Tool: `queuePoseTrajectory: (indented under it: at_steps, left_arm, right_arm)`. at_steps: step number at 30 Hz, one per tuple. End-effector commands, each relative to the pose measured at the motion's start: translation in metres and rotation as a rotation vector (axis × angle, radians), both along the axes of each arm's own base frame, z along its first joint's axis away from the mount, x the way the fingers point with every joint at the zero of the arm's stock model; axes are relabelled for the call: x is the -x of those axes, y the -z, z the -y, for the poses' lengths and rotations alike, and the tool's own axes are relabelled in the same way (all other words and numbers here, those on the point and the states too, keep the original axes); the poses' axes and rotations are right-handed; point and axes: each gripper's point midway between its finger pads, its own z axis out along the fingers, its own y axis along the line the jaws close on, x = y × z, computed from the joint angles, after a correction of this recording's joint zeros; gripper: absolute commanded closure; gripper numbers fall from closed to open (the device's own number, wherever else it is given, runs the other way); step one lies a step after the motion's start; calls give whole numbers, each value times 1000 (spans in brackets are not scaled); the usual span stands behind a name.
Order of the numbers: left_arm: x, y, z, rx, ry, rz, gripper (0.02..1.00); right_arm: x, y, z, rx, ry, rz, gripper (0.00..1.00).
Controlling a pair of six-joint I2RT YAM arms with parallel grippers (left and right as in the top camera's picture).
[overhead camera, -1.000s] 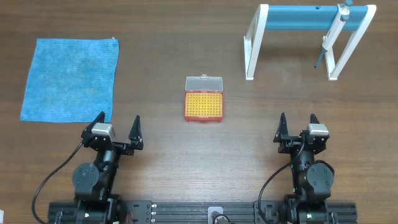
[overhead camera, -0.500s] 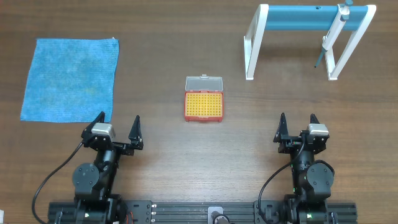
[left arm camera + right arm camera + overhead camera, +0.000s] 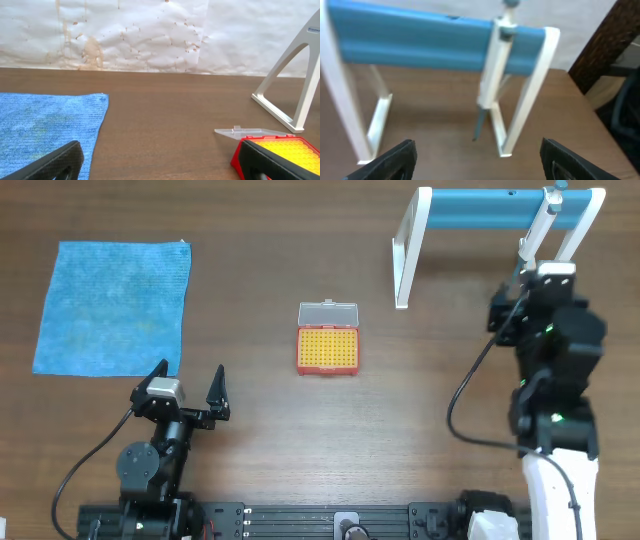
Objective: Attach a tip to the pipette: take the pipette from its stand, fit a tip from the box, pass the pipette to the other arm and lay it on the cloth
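Right gripper (image 3: 477, 150) first, through its own wrist camera: my fingers stand wide apart with nothing between them, facing the pipette (image 3: 492, 75). It hangs upright from the blue bar of the stand (image 3: 420, 40), just beside the stand's right leg, its thin lower end hanging free. To take it well, I would centre the white body between my fingers and close on that body below the bar, not on the thin shaft. Then I would lift before drawing back, so it comes free of the bar and the leg is not knocked. From above, my right arm is at the far right, close in front of the stand; the tip box (image 3: 327, 348) sits in the middle with its lid open, and the blue cloth (image 3: 112, 308) lies at the far left. My left gripper (image 3: 190, 370) sits near its base, fingers spread and empty. Its wrist camera looks over the cloth's corner and the tip box's yellow rack.
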Motion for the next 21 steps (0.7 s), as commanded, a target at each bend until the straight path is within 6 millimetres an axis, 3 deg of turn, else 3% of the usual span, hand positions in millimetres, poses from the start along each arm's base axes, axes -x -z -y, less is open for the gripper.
queuePoseTrajectory:
  at_steps: [1, 3, 8, 12, 21]
  left_arm:
    - [0, 2, -1, -13, -6, -3, 23]
    - [0, 2, -1, -13, -6, -2, 20]
    - [0, 2, -1, -13, -6, -2, 20]
    - [0, 2, -1, -13, -6, -2, 23]
    - [0, 2, -1, -13, -6, -2, 20]
  right_arm:
    - [-18, -12, 16, -90, -212, 26, 187]
    - [-26, 8, 34, -201, -297, 25, 187]
    - [-54, 40, 45, -267, -360, 22, 187]
    - [-89, 50, 47, -268, -344, 81, 187]
    - [-116, 72, 53, -229, -209, 72, 189]
